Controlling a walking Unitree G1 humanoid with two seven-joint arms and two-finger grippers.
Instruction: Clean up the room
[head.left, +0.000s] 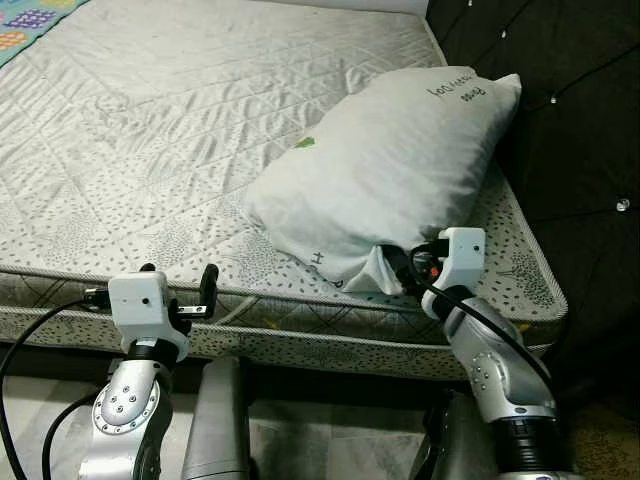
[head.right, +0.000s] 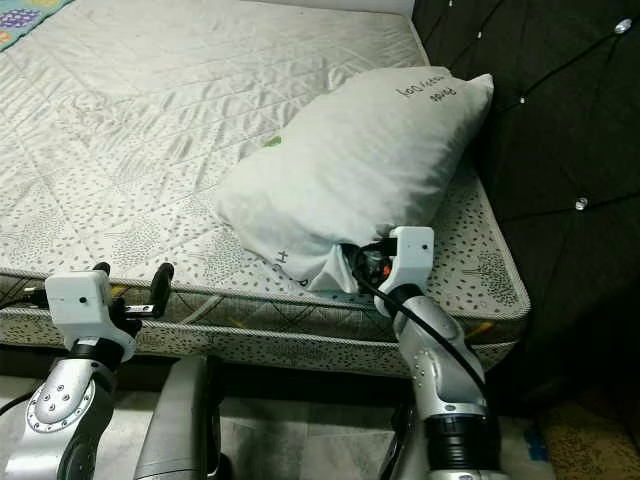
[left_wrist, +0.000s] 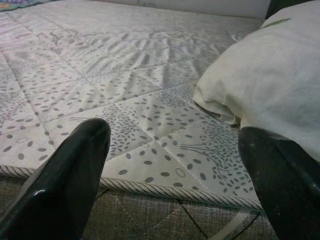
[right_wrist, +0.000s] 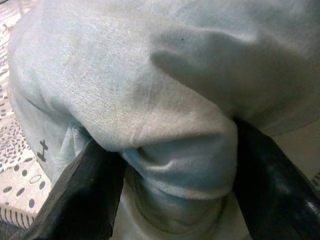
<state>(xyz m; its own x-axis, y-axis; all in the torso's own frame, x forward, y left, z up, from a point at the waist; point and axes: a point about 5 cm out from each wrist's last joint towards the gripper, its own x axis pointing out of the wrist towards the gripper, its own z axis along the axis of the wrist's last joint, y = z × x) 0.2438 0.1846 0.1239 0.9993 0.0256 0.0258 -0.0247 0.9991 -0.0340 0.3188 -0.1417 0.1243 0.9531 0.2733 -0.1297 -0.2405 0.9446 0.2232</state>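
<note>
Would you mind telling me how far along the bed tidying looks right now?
Done: the mattress lies bare apart from the pillow and a colourful cloth. In hand: the right gripper is open around the near corner of the pillow, which lies askew near the headboard. Left: squaring the pillow up; the left gripper hovers open at the mattress edge.

The pillow (head.left: 385, 170) lies on the right side of the mattress (head.left: 150, 150), its far end beside the headboard (head.left: 570, 110) at the right. The right pincer (head.left: 400, 268) is open around the pillow's near corner at the mattress's front edge. The left pincer (head.left: 180, 285), its fingers apart, sits before that edge, left of the pillow.
</note>
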